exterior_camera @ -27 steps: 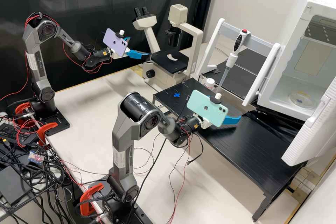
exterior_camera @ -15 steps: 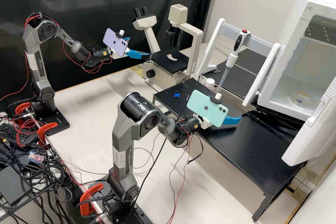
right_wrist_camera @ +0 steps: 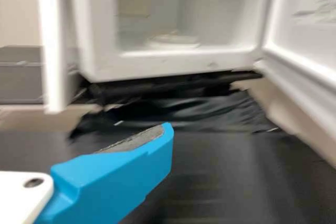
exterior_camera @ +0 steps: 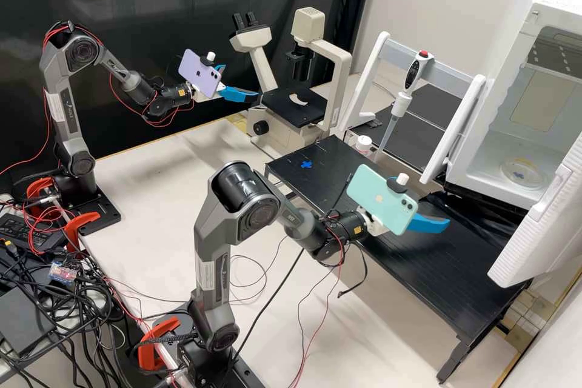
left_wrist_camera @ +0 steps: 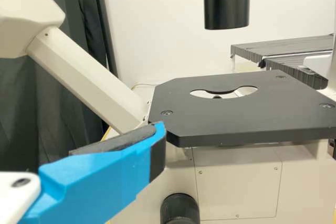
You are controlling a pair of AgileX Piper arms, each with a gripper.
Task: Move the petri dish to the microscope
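Note:
The clear petri dish (exterior_camera: 522, 173) rests on the floor of the white open-fronted cabinet; in the right wrist view this dish (right_wrist_camera: 172, 40) is a blurred pale disc. My right gripper (exterior_camera: 429, 224) stands open above the black bench, short of the cabinet; in its wrist view the gripper (right_wrist_camera: 167, 148) has a bare pad. The cream microscope has a black stage (exterior_camera: 296, 107), its opening uncovered. My left gripper (exterior_camera: 241, 82) is open beside it, nothing held. In the left wrist view, that gripper (left_wrist_camera: 157, 148) has one finger before the corner of the stage (left_wrist_camera: 247, 111).
The cabinet's door swings outward, at the right of its opening. A pipette (exterior_camera: 401, 103) hangs from the white rack behind the black bench (exterior_camera: 424, 267), near a white-capped bottle (exterior_camera: 363, 144). A blue cross mark (exterior_camera: 306, 164) lies on the bench's far end.
The right arm has extended, carrying its open gripper rightward over the bench and closer to the cabinet. The left arm, microscope and dish have stayed put.

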